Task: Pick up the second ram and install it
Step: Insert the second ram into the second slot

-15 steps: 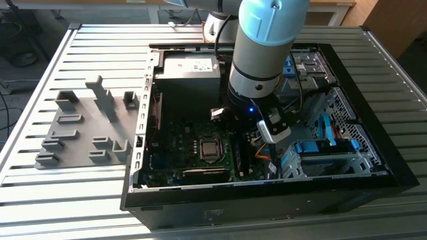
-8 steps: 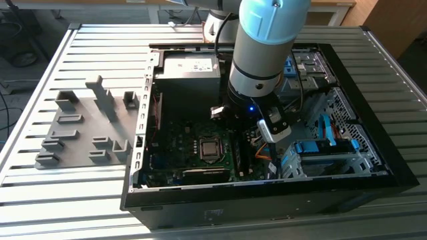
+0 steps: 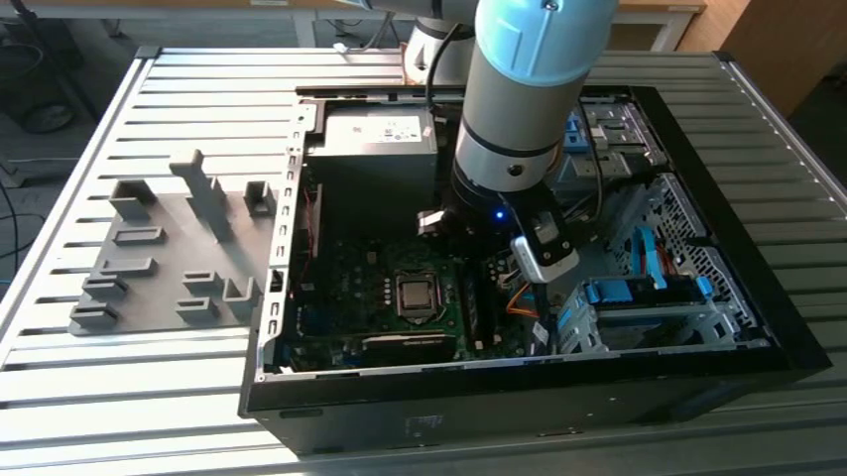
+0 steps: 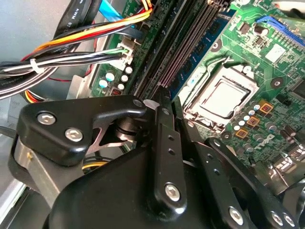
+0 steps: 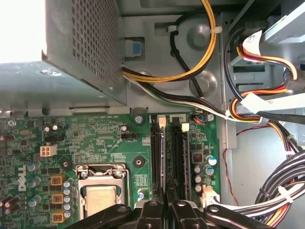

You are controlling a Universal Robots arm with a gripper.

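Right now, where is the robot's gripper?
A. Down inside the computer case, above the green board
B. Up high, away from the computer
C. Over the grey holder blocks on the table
A: the gripper sits low over the green board, by its long memory slots.

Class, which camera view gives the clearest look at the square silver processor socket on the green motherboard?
The second wrist view: the square silver processor socket sits close, fully unobstructed, its metal frame distinct. The first wrist view shows the socket partly cut off by the claw linkage. The exterior view shows it small, deep inside the case.
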